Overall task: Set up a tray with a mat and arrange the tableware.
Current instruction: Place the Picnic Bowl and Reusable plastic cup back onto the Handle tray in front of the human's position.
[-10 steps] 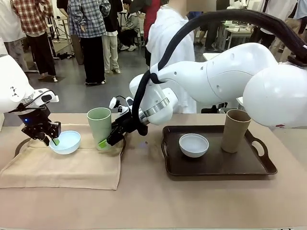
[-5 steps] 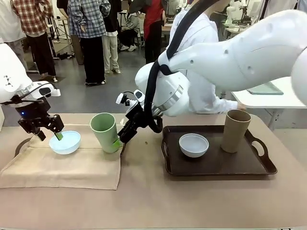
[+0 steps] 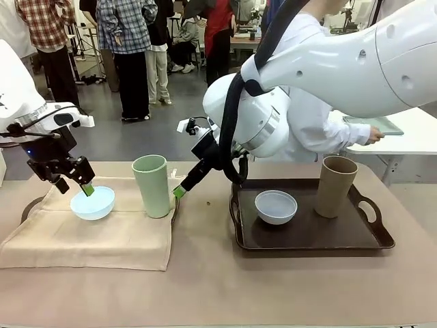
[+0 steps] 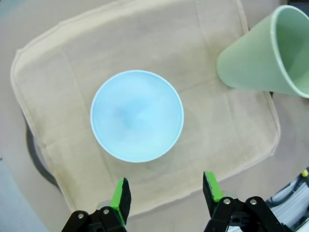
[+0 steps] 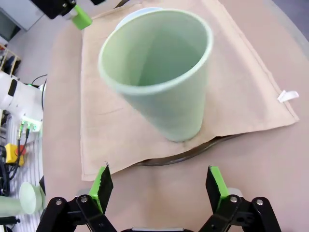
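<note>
Tumbler [image 3: 151,186] stands upright, mouth up, on mat [image 3: 89,239].

Two bowls out there: light blue bowl [image 3: 92,203], whitish-grey bowl [image 3: 276,207]. Two tumblers: green tumbler [image 3: 151,186], tan tumbler [image 3: 334,186]. One mat [image 3: 89,239]. One rectangular tray [image 3: 307,236].

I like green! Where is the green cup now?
In the front view, the pale green tumbler stands upright on the beige mat at the robot's left, beside the light blue bowl.

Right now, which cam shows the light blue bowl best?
Left wrist view: the light blue bowl shows whole from above, on the mat. Front view: side-on, below the left gripper. Right wrist view gives a rim sliver behind the green tumbler.
</note>
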Tool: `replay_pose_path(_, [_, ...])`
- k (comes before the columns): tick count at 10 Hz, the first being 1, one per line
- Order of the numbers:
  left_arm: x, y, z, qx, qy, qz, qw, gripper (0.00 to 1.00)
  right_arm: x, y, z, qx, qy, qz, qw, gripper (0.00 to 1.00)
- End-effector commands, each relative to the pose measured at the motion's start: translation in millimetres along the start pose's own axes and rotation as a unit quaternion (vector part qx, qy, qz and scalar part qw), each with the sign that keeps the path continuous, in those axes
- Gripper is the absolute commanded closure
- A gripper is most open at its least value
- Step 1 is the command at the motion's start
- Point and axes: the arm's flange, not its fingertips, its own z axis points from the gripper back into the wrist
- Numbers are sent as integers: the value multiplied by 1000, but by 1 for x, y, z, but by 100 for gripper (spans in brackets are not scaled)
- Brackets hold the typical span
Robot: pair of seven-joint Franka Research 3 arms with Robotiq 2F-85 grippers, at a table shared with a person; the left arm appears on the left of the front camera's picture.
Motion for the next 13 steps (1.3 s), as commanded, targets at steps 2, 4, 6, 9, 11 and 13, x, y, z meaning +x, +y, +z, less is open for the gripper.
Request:
replay_pose_path(2, [-7,4,0,5,16,-17,1000,21,-6,20,7,-29,23,-55,998,0])
replay_pose_path(4, [-7,-13,18,23,20,-23,999,21,-6,52,31,-44,88,-146,984,0])
replay_pose_path(6, [1,-41,43,45,14,-31,998,21,-9,83,70,-98,130,-206,965,0])
replay_pose_path(9, [23,-83,54,61,18,-31,997,21,-16,120,126,-168,174,-332,912,0])
replay_pose_path(11, [36,-110,62,68,11,-22,997,21,-15,151,159,-217,199,-395,870,0])
replay_pose_path(13, [39,-140,79,67,1,-19,998,21,-15,175,182,-243,209,-447,835,0])
